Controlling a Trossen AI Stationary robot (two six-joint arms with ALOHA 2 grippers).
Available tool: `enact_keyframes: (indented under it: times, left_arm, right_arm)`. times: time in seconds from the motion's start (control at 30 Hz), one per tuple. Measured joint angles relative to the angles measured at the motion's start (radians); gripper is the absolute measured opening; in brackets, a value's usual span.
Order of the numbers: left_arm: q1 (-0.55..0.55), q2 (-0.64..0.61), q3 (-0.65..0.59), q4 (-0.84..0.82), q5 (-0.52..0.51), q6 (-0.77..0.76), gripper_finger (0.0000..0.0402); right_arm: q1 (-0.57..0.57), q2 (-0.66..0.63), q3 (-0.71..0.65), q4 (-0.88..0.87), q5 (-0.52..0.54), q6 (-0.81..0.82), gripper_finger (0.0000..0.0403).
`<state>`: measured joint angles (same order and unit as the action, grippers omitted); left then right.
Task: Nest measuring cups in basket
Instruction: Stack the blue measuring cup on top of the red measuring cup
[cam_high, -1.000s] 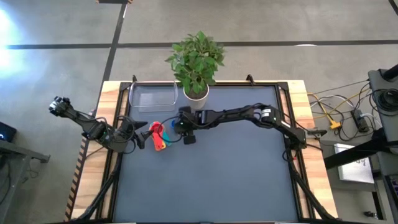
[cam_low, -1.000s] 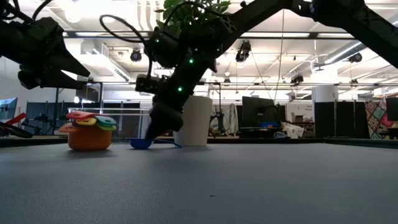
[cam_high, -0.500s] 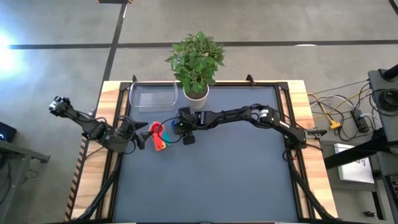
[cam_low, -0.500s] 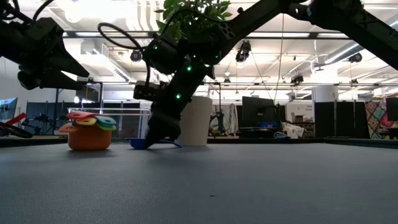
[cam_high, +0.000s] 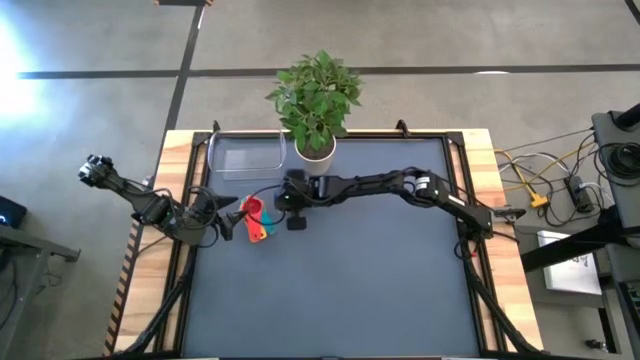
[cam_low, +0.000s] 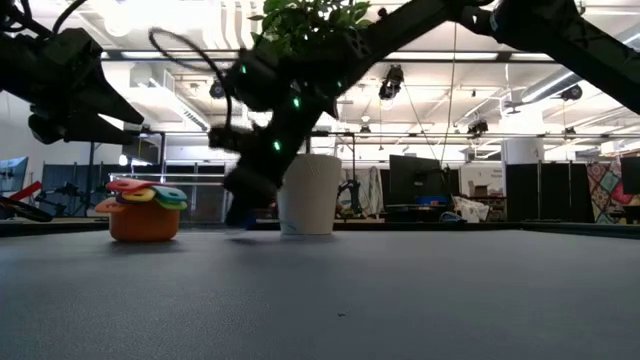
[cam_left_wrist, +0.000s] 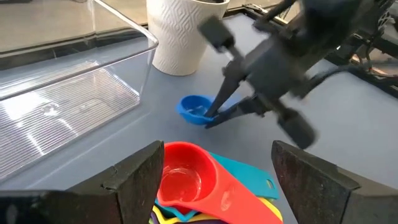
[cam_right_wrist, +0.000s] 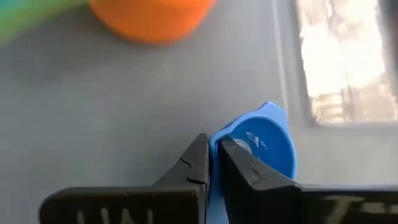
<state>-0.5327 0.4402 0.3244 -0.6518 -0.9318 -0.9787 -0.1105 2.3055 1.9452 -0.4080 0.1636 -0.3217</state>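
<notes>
A small blue measuring cup sits low over the dark mat between the clear basket and the white plant pot. My right gripper is shut on it; the right wrist view shows the cup's bowl just past the fingers. The other measuring cups form a nested stack with an orange one at the bottom and a red one on top. My left gripper is open, its fingers well above the stack without touching it. The basket stands at the far left. My right gripper pinches the blue cup's flat handle between its two fingers, close to the bowl. The fingers slant down from the table's right side and lie along the handle. Whether the bowl rests on the mat or hangs just above it, I cannot tell.
A white pot with a leafy plant stands at the far edge, right beside the blue cup and my right arm. A raised black frame and wooden border ring the mat. The mat's near half is bare.
My right gripper has shut on the blue cup's handle. In the low view it has then moved a little toward the orange stack, blurred in motion. The blue cup has gone with it. The stack has stayed put.
</notes>
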Motion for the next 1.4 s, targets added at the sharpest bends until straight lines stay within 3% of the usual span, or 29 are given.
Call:
enact_keyframes:
  times: [0.3, 0.5, 0.87, 1.4]
  left_arm:
    - [0.000, -0.039, 0.057, -0.106, -0.054, 0.021, 0.0271]
    - [0.000, -0.075, 0.094, -0.130, -0.073, 0.098, 0.0255]
    - [0.000, -0.100, 0.084, -0.107, -0.073, 0.099, 0.0249]
    - [0.000, -0.095, 0.083, -0.084, -0.079, 0.102, 0.0249]
  right_arm:
    - [0.041, -0.009, 0.173, -0.035, -0.015, 0.142, 0.0010]
    - [0.051, -0.001, 0.226, 0.038, -0.147, 0.252, 0.0009]
    - [0.043, 0.014, 0.223, 0.135, -0.224, 0.341, 0.0009]
    - [0.041, 0.017, 0.177, 0.225, -0.226, 0.337, 0.0011]
